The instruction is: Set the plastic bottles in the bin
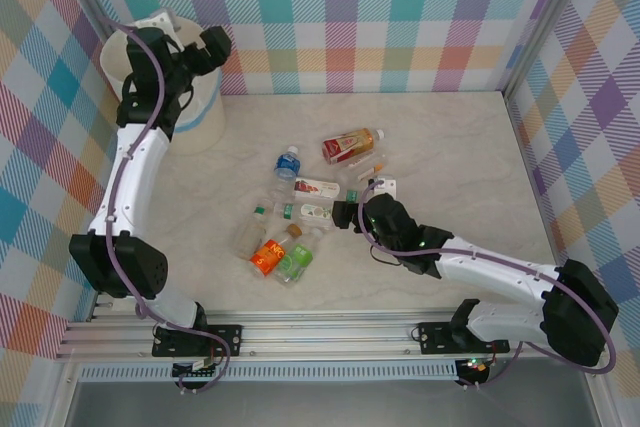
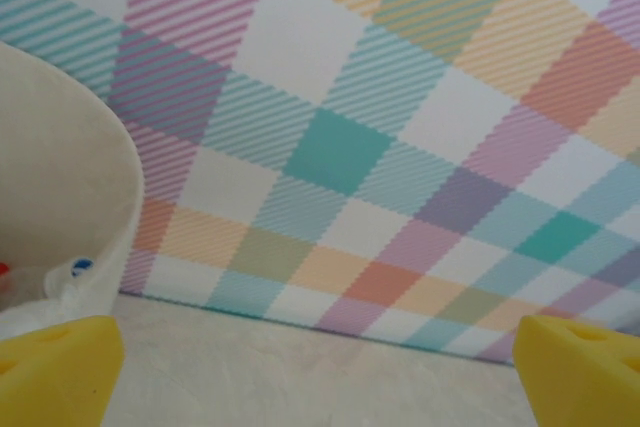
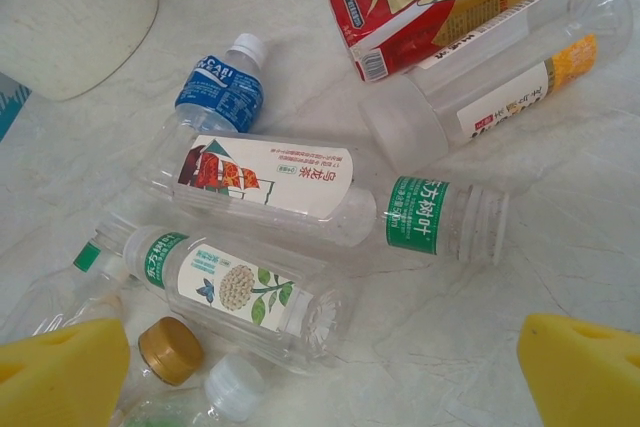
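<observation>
Bottles [image 1: 316,212] lie scattered on table [image 1: 460,147], apart from bin [image 1: 207,97].

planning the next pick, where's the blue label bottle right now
In the top view the blue-label bottle lies just left of the red-label bottle, on the side toward the bin in the far left corner.
</observation>
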`<action>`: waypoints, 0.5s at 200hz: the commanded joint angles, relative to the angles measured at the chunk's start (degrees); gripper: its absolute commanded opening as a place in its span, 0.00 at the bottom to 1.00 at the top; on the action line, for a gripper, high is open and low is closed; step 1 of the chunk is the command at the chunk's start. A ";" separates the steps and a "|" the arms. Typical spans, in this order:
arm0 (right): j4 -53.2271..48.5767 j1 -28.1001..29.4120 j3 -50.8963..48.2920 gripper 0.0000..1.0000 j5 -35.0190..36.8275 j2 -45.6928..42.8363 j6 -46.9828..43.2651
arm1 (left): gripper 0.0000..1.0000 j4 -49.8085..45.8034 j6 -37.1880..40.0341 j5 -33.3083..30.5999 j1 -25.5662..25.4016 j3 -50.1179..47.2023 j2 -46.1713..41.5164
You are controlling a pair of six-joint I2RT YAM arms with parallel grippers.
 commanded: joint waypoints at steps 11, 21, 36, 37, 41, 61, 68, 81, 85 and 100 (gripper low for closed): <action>-0.20 -0.29 1.64 1.00 0.52 -0.32 0.96 | 1.00 -6.82 7.04 7.67 -3.81 -3.30 -2.06; -0.10 -0.28 1.59 1.00 0.71 -0.32 1.04 | 1.00 -9.56 9.47 7.36 -4.95 -4.05 -2.14; -0.04 -0.30 1.59 1.00 0.93 -0.23 1.17 | 1.00 -13.24 11.34 6.43 -6.54 -5.43 -2.04; -0.06 -0.29 1.61 1.00 0.96 -0.23 1.19 | 1.00 -13.48 11.41 6.35 -6.60 -5.53 -2.01; -0.05 -0.29 1.62 1.00 0.97 -0.16 1.24 | 1.00 -14.25 11.61 5.88 -6.97 -5.98 -1.99; -0.01 -0.28 1.57 0.99 1.31 0.10 1.64 | 1.00 -16.78 11.75 5.16 -8.21 -8.64 -1.11; -0.06 -0.28 1.60 1.00 1.72 0.20 1.96 | 1.00 -17.45 11.96 5.74 -8.67 -9.35 -0.54; -0.43 -0.28 1.47 1.00 2.91 0.13 2.94 | 1.00 -19.68 13.25 6.09 -9.72 -9.81 1.51; -0.37 -0.28 1.38 1.00 3.15 0.05 3.12 | 1.00 -20.66 13.63 5.72 -10.10 -9.66 2.30; -0.52 -0.30 1.22 1.00 3.77 -0.12 3.57 | 1.00 -23.43 15.33 3.90 -11.46 -9.04 5.33</action>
